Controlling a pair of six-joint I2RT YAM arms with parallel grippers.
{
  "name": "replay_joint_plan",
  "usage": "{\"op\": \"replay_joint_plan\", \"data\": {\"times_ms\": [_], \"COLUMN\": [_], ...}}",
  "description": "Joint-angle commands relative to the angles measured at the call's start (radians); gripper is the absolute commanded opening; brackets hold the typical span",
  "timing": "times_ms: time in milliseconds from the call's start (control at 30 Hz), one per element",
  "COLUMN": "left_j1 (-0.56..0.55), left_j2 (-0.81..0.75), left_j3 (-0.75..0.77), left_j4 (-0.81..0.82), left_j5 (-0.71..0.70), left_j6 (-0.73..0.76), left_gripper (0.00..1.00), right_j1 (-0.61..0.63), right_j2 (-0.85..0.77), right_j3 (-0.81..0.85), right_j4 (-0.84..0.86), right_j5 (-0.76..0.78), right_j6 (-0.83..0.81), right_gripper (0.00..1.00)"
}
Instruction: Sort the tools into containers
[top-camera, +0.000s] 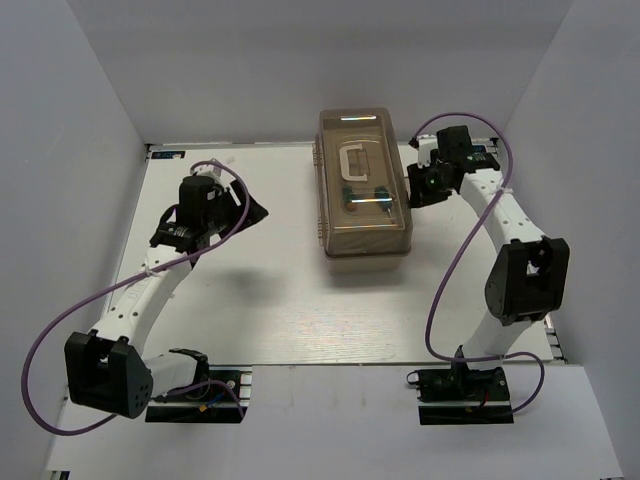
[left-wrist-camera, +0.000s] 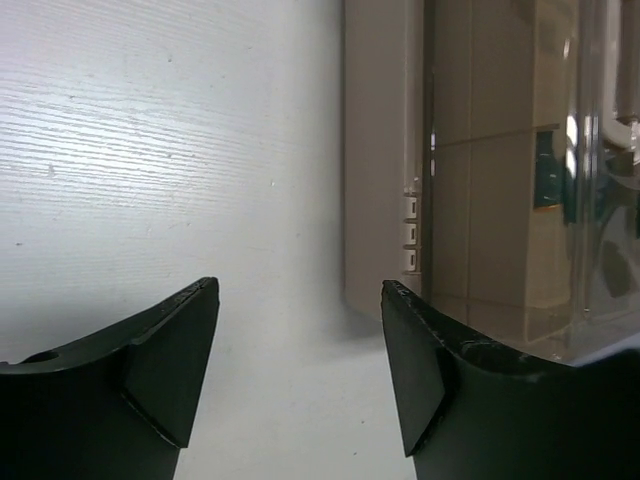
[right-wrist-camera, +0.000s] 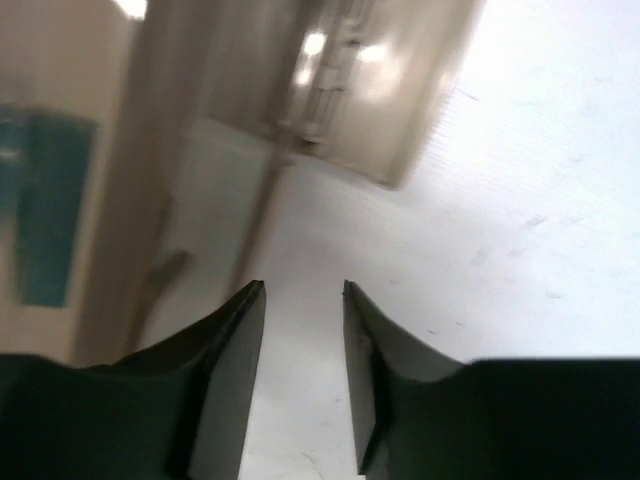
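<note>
The toolbox (top-camera: 366, 232) stands closed at the back middle, with a beige base, a translucent brown lid and a pale handle (top-camera: 355, 160). Green-handled tools (top-camera: 353, 196) show dimly through the lid; the other tools are hidden. My left gripper (top-camera: 256, 211) is open and empty, left of the box. In the left wrist view it (left-wrist-camera: 300, 285) points at the table beside the box's beige wall (left-wrist-camera: 375, 150). My right gripper (top-camera: 416, 187) is open and empty, close to the box's right side. In the right wrist view it (right-wrist-camera: 303, 287) is over the table next to the box (right-wrist-camera: 370, 100).
White walls enclose the table (top-camera: 250, 300) on the left, back and right. The two arm bases (top-camera: 195, 395) and their purple cables sit at the near edge.
</note>
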Motion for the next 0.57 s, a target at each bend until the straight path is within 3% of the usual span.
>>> {"op": "replay_joint_plan", "data": {"times_ms": [0,67,100,133,167,533], "left_j1": [0.000,0.000,0.000,0.000,0.000,0.000], "left_j2": [-0.021,-0.021,-0.021,-0.021,-0.021,-0.077], "left_j3": [0.007,0.028,0.028,0.037,0.037,0.017], "left_j4": [-0.062,-0.088,-0.103,-0.104,-0.104,-0.076], "left_j5": [-0.047,-0.048,-0.048,-0.035,-0.026,0.005], "left_j6": [0.059,0.100,0.114,0.128,0.153,0.193], "left_gripper": [0.78,0.81,0.86,0.87,0.95,1.00], "right_j1": [0.000,-0.009,-0.008,-0.006,-0.006,0.011], "right_j2": [-0.077,-0.098,-0.135,-0.147,-0.163,-0.265], "right_j3": [-0.028,-0.045,-0.070,-0.081,-0.099,-0.131], "right_j4": [0.072,0.088,0.091,0.100,0.100,-0.018], "right_j5": [0.240,0.266,0.263,0.254,0.252,0.338], "right_j6": [-0.021,-0.047,-0.051,-0.061,-0.063,0.101], "right_gripper": [0.45,0.57,0.75,0.85,0.90,0.90]}}
